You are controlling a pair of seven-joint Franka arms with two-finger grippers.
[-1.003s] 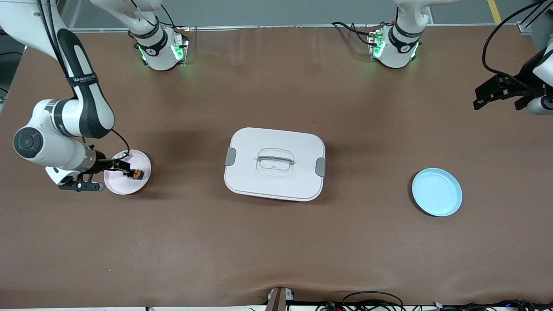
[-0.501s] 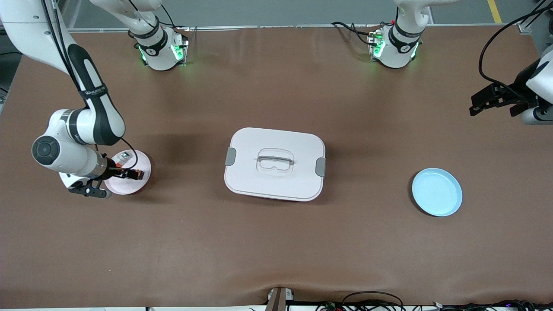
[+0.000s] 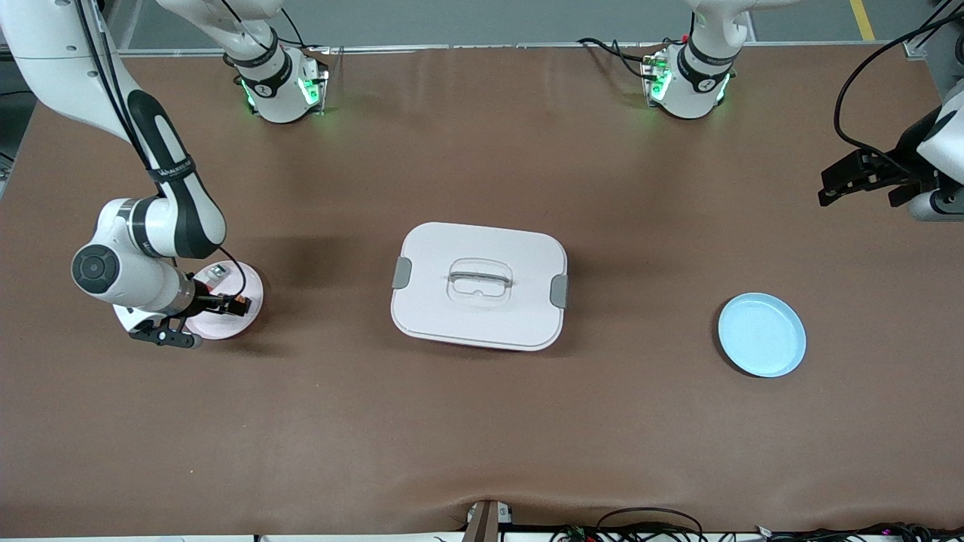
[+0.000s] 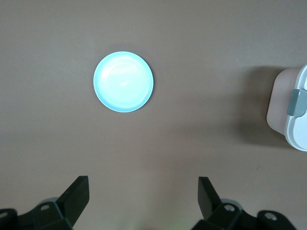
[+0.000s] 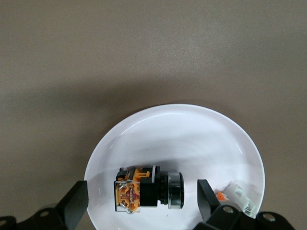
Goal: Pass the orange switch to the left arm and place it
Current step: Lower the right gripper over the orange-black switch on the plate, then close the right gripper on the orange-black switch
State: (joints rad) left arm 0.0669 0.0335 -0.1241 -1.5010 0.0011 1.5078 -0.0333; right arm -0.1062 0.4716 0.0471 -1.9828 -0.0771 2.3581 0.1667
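Both arms were glossy white with rounded segments and black joint sections. The right arm carried a black band with small white lettering, a round grey-black cap at its wrist joint, and a thin black cable looping along it. Each base glowed with green lights. The left arm ended in black hardware with a black cable arcing overhead.

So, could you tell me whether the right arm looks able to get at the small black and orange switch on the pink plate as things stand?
Probably yes: the right tool hangs open right over the small black and orange switch on the round pink plate, fingers either side, nothing between.
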